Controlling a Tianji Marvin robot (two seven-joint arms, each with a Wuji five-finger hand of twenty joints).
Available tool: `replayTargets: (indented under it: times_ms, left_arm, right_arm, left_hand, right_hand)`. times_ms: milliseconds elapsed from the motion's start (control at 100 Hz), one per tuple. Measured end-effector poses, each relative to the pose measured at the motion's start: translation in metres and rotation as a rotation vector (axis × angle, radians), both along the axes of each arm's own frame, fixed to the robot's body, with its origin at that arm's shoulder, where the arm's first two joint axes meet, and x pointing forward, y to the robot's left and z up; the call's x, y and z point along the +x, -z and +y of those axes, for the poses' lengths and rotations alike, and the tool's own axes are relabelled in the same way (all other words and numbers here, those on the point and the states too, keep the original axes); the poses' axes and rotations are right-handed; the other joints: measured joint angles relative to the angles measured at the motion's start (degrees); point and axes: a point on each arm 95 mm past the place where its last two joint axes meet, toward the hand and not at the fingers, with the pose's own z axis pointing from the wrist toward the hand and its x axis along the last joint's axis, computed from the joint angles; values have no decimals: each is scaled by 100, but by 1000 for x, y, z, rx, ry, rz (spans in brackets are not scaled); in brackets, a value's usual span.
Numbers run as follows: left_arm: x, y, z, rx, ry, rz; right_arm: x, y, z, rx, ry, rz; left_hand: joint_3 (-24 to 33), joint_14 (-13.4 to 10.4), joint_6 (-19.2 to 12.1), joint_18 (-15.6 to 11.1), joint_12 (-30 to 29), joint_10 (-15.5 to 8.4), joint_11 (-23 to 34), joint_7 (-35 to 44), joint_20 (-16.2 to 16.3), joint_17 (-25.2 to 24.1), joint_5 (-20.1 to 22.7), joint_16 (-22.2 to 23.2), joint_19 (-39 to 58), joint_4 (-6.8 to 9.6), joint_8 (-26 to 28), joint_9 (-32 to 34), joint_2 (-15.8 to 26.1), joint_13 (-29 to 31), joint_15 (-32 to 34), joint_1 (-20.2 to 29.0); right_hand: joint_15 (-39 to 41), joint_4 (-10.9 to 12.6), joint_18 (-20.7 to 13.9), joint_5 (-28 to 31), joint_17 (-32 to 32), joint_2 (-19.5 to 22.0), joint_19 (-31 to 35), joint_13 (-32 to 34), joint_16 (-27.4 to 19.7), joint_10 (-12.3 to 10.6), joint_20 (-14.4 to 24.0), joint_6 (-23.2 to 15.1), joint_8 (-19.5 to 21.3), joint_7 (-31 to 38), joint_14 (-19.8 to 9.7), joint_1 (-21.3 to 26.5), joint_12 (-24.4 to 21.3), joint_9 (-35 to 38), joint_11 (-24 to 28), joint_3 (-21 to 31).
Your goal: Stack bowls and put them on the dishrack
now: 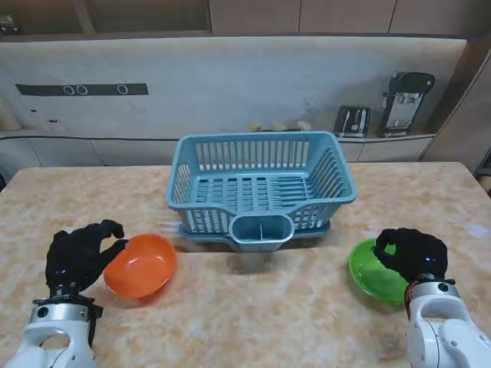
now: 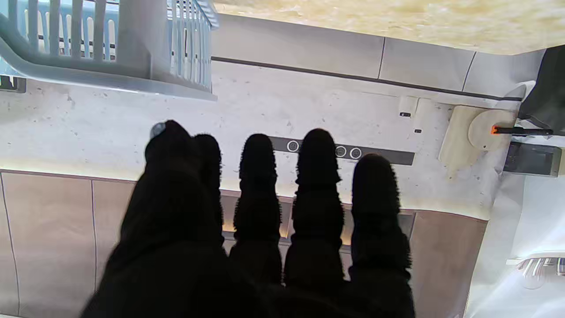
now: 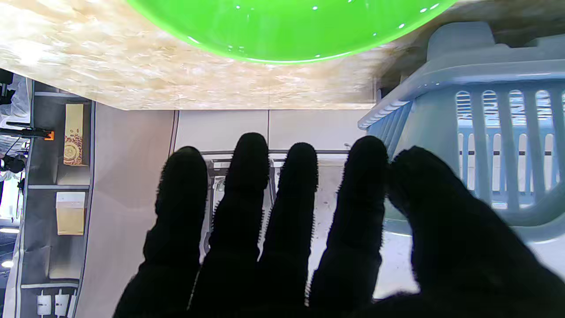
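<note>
Marble tabletop (image 1: pixel 253 307), blue dishrack (image 1: pixel 261 184) centre-far: left hand (image 1: pixel 77 257), fingers spread, hovers beside the orange bowl (image 1: pixel 142 266) on its right; right hand (image 1: pixel 414 253), curled, grip unclear, tops the green bowl (image 1: pixel 376 272).

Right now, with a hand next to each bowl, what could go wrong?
The left hand only hovers near the rim of the orange bowl; a push there might slide or tip it instead of lifting it.

The right hand lies over the green bowl, which sits flat on the right of the table; a weak grip might drop it.

The dish rack stands between the bowls, so carrying one across could bump it.
</note>
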Motion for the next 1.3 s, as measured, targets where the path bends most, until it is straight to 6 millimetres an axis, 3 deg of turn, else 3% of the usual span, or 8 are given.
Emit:
replayTargets:
  times_ms: [360,690,850,910,1070,1300]
  left_arm:
    - [-1,0,0,-2,-2,1]
    - [-2,-1,0,-2,-3,0]
    - [-3,-1,0,-2,-3,0]
    - [-4,-1,0,-3,-3,-1]
    - [-5,-1,0,-4,-7,-1]
    - [-6,-1,0,-5,-10,-2]
  right_arm:
    - [0,0,0,1,0,6]
    - [2,2,2,7,0,35]
    - [4,4,1,11,41,72]
    - [6,3,1,11,48,72]
    - [16,5,-4,-10,55,117]
    - [37,13,-18,-30,70,210]
  left_hand:
    - [0,1,0,0,0,0,0,0,1,0,0,0,0,0,0,0,0,0,-19,0]
    - [0,2,0,0,0,0,0,1,1,0,0,-64,0,0,0,0,0,0,-122,-1]
    - [0,3,0,0,0,0,0,1,2,-2,0,-74,0,0,0,0,0,0,-180,0]
    - [0,3,0,0,0,0,0,1,2,-4,0,-120,0,0,0,0,0,0,-194,-1]
    - [0,3,0,0,0,0,0,1,2,-5,0,-127,-1,0,0,0,0,0,-202,-1]
    - [-1,4,0,0,0,0,0,1,2,-7,0,-141,-10,0,0,0,0,0,-205,-1]
  right_hand:
    - [-49,0,9,-1,-40,0,-58,0,-5,-1,-45,-1,-13,0,0,0,-1,0,-15,0]
    - [-1057,0,180,-397,-596,-10,-863,-235,-618,-1,-409,35,-377,-228,71,0,-456,-74,-570,76]
    - [-1597,0,272,-725,-1001,-246,-1360,-477,-956,5,-693,322,-637,-395,91,26,-735,-303,-926,151]
    - [-1779,0,276,-728,-1135,-246,-1535,-648,-1098,10,-800,548,-653,-805,92,26,-875,-496,-1039,152]
    - [-2226,196,278,-822,-1465,-147,-1949,-1087,-1426,84,-1094,1134,-325,-1993,107,-85,-1174,-1021,-1390,144]
    - [-2555,226,280,-1533,-1715,-265,-2232,-1673,-1690,304,-1261,1579,-275,-2612,153,-116,-1478,-2006,-1796,140]
